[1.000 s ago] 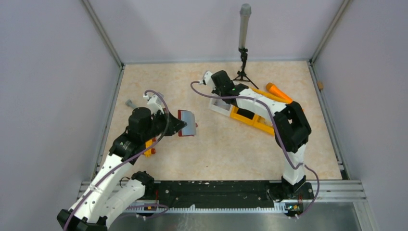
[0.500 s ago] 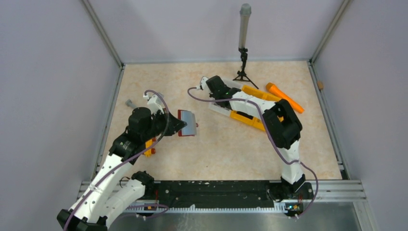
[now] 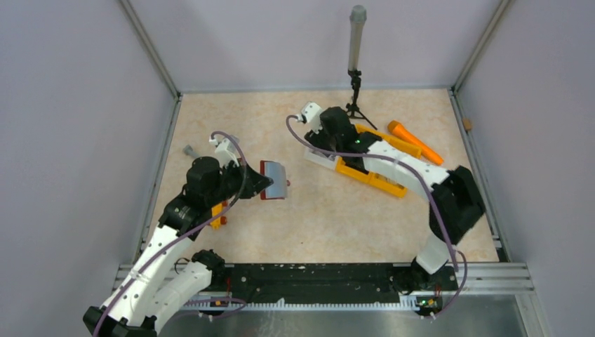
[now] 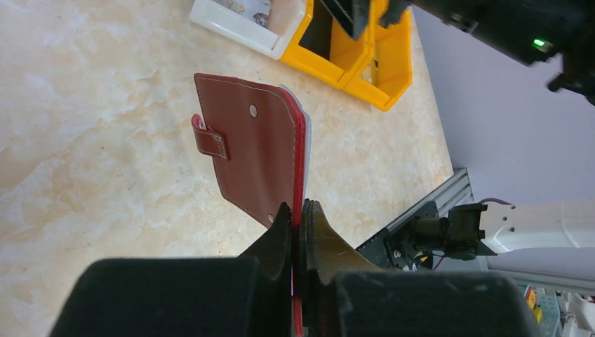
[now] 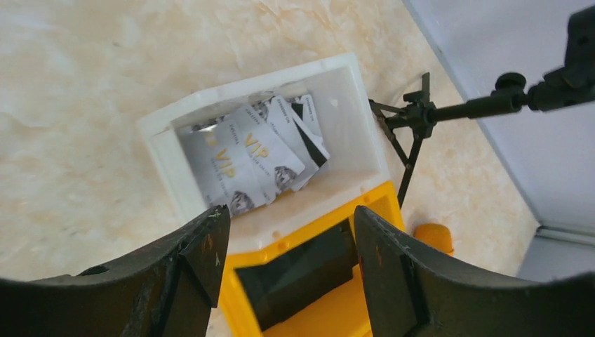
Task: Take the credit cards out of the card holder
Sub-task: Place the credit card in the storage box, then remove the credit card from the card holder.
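Clamping the dark red leather-like folding card holder (image 4: 256, 158) above the table's (image 3: 316, 210) left side, left gripper (image 4: 295, 210) pinches tight; right gripper (image 5: 289, 217) gapes empty over pale rectangular credit cards (image 5: 245, 158) in a white tray (image 5: 161, 133)

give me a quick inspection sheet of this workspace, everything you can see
surface: beige marbled tabletop, no spills seen
job's things: dark red card holder held by one edge, a pale card edge showing behind it; several cards lie in the white tray
clutter: yellow-orange bin against the tray; orange object; small grey object
grippers: left gripper shut on the card holder's edge; right gripper open above the tray, empty
cables: purple cable looped along each arm
surroundings: tripod at the far edge; plain walls
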Available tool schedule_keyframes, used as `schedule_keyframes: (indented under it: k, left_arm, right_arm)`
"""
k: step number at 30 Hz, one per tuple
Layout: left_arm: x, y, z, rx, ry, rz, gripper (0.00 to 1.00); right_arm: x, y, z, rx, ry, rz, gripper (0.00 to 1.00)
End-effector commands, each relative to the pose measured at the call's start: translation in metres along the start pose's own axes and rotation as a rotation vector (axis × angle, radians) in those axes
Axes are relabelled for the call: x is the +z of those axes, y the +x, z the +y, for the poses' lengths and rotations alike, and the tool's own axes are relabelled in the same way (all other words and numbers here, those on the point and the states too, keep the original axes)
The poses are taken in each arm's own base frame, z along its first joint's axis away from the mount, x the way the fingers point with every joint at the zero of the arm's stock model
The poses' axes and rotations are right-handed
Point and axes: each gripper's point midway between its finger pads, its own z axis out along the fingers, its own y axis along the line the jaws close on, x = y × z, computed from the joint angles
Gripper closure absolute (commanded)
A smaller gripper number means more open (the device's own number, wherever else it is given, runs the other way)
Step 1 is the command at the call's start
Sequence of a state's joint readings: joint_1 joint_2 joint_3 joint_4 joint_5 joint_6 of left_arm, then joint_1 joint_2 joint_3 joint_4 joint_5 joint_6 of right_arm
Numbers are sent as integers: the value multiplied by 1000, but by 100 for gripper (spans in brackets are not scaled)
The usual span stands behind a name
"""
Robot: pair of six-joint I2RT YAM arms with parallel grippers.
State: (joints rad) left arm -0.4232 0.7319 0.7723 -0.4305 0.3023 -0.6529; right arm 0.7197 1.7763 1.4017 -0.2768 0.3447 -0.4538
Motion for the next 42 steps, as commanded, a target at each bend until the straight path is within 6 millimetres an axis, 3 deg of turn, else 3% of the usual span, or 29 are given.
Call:
schedule_keyframes:
  k: [1, 5, 7, 10, 12, 16, 20, 24, 27, 37, 42]
  left_arm:
    - [-5, -9, -23, 17, 112, -30, 100]
    - [-7, -8, -38, 8, 190, -12, 100]
    - [-8, -8, -46, -2, 235, -4, 100]
    - [-8, -7, -57, -31, 302, 4, 100]
    - [-7, -8, -64, -57, 348, 5, 100]
    - [-7, -19, -76, -106, 419, -44, 100]
    - [-5, -29, -83, -165, 469, -92, 100]
    - [-5, -37, -88, -233, 536, -147, 100]
    - [-11, -46, -94, -272, 604, -204, 100]
    - [-22, -66, -106, -286, 709, -314, 100]
    - [-22, -70, -110, -285, 734, -330, 100]
  right_arm:
    - [-60, -36, 13, 266, -132, -234, 33]
    - [-101, -33, 31, 467, -259, -338, 27]
    - [-121, -28, 38, 597, -310, -368, 17]
    - [-148, -19, 45, 777, -391, -405, 9]
    - [-163, -8, 54, 873, -451, -413, 8]
    - [-191, 0, 55, 1151, -505, -477, 9]
    - [-222, -7, 50, 1465, -642, -590, 9]
    - [-228, -10, 51, 1793, -784, -545, 9]
    - [-225, -11, 55, 1918, -848, -488, 9]
    - [-227, -28, 65, 2054, -987, -466, 8]
    - [-239, -45, 60, 2071, -1077, -541, 8]
